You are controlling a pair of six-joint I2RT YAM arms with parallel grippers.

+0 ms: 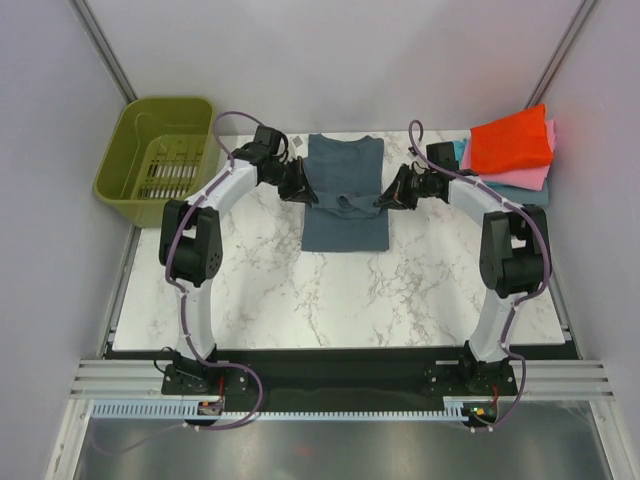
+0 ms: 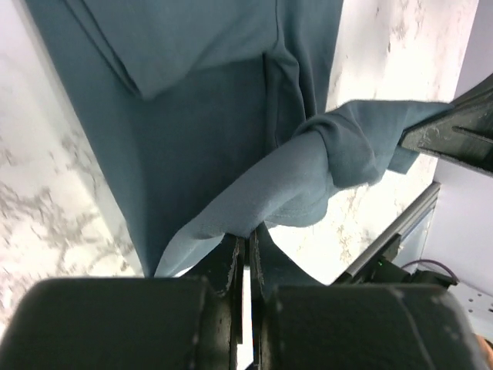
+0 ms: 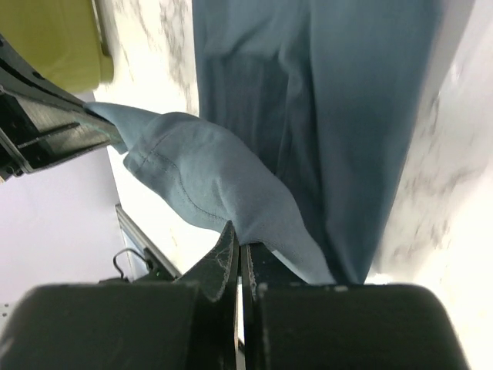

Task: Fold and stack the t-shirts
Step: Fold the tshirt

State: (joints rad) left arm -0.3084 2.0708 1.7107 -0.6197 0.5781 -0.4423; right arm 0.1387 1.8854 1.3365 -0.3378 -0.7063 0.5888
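A slate blue-grey t-shirt (image 1: 344, 190) lies as a long strip on the marble table, sides folded in. My left gripper (image 1: 303, 191) is shut on its left edge, and the cloth (image 2: 269, 189) rises from between the jaws. My right gripper (image 1: 385, 197) is shut on its right edge, with the cloth (image 3: 223, 185) pinched the same way. The held part sags between the grippers above the shirt's middle. A stack of folded shirts sits at the far right: red-orange (image 1: 512, 138) on top, pink (image 1: 530, 175) under it, teal blue (image 1: 523, 190) lowest.
An olive-green plastic basket (image 1: 158, 160) stands on the table's far left corner; a part of it shows in the right wrist view (image 3: 62, 38). The table's bare marble (image 1: 330, 300) runs from the shirt to the near edge.
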